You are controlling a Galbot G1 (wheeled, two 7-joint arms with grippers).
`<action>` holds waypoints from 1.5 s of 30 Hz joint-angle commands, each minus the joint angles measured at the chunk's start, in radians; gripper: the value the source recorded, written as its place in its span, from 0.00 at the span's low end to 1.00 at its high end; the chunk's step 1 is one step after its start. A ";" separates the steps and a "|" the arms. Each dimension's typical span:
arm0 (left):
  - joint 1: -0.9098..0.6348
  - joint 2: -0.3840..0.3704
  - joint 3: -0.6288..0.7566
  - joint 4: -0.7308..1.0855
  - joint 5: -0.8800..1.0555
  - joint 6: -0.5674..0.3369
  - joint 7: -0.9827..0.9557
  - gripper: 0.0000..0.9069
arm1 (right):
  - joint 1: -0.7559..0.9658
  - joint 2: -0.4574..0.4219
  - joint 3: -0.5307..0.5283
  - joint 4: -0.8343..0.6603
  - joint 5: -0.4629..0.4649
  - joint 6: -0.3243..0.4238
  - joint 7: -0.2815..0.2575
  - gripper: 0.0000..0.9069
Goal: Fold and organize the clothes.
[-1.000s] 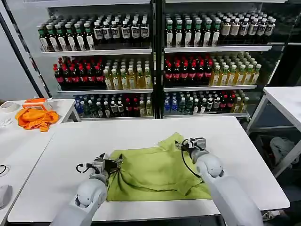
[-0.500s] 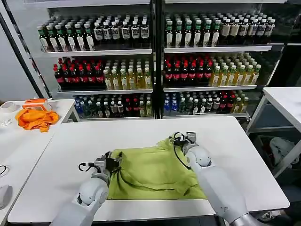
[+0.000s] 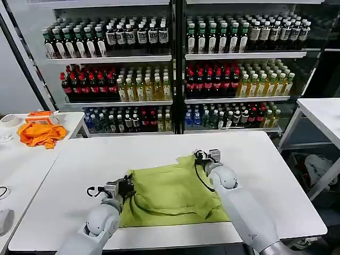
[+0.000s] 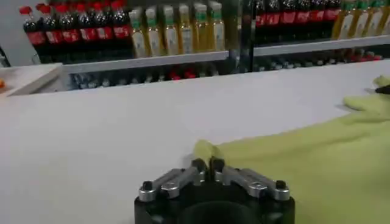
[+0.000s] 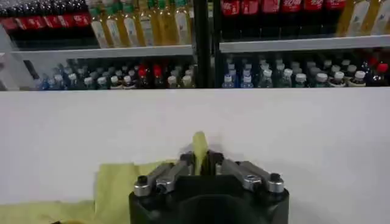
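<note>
The lime yellow-green T-shirt lies spread and rumpled on the white table, near its front edge. My left gripper is shut on the shirt's left edge; in the left wrist view a fold of fabric pokes out between the closed fingers of the left gripper. My right gripper is shut on the shirt's far right corner, which stands up as a small peak above the right gripper. The shirt's white patch is hidden.
A bright orange cloth lies on a side table at the left. Shelves of bottles fill the back. Another white table stands at the right. Bare tabletop lies left of and beyond the shirt.
My right gripper has closed on the shirt's far corner. The left gripper has shifted slightly right, now pinching its edge.
</note>
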 commanded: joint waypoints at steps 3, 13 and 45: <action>0.029 0.025 -0.027 -0.107 -0.038 -0.075 0.021 0.02 | -0.044 -0.043 0.032 0.171 0.014 0.000 0.007 0.00; 0.109 0.059 -0.074 -0.212 -0.048 -0.078 0.061 0.02 | -0.164 -0.132 0.120 0.421 0.058 -0.031 0.030 0.00; 0.478 0.113 -0.173 -0.412 0.264 -0.094 0.119 0.02 | -0.763 -0.171 0.322 0.784 -0.111 -0.009 0.012 0.00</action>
